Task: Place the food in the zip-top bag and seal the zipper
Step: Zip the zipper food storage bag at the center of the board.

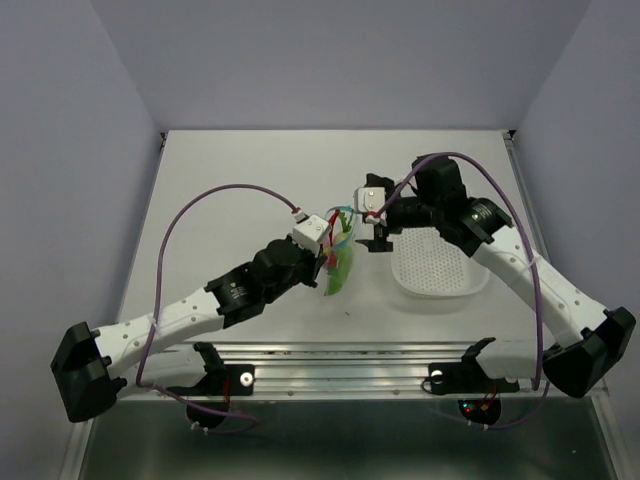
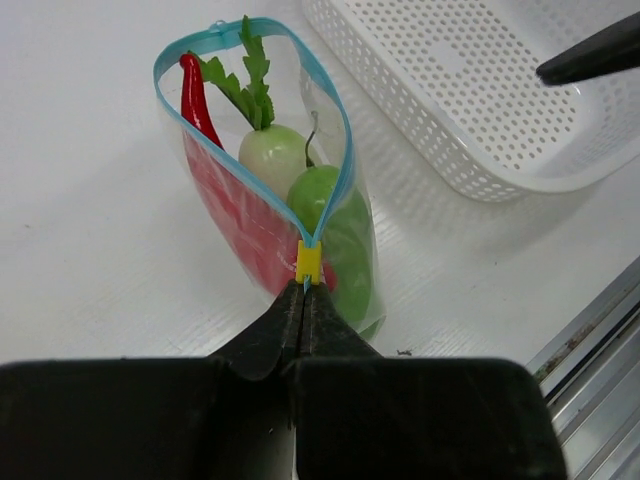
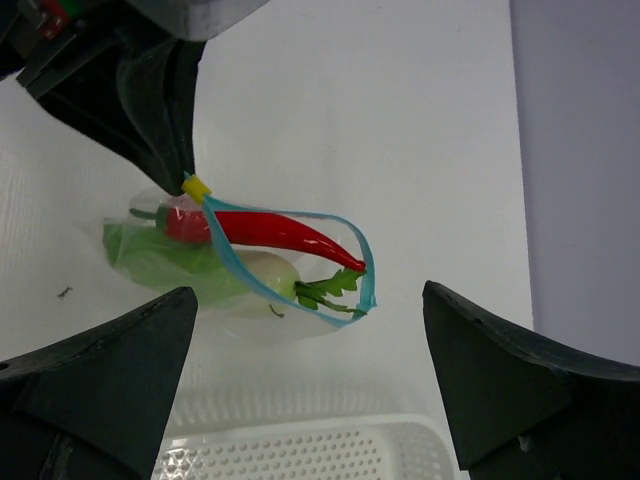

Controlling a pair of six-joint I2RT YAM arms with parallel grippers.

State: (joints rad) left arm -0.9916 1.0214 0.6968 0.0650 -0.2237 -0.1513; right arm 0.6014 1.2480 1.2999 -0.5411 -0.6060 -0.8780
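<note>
Seen from overhead, our left gripper (image 1: 326,256) points toward 2 o'clock. Its wrist view shows the fingers pressed tight together on the yellow slider (image 2: 308,262) at the near end of the zipper (image 2: 335,130). The zip-top bag (image 1: 342,270) stands on edge on the white table (image 1: 230,160), and its light-blue strip is spread into an open loop.

Inside the bag, the red chili (image 2: 195,100) leans at 11 o'clock of the mouth. The white radish (image 2: 272,155) sits in the middle with its green leaves poking above the rim. The green pod (image 2: 338,225) lies at 5 o'clock, closest to the slider.

At 2 o'clock from the bag, our right gripper (image 1: 377,240) hangs with its jaws spread wide and holds nothing. We cannot tell from its wrist view whether the fingers are level with the bag's far end or above it.

The white perforated basket (image 1: 440,275) sits at 3 o'clock of the bag, close by but apart from it.
</note>
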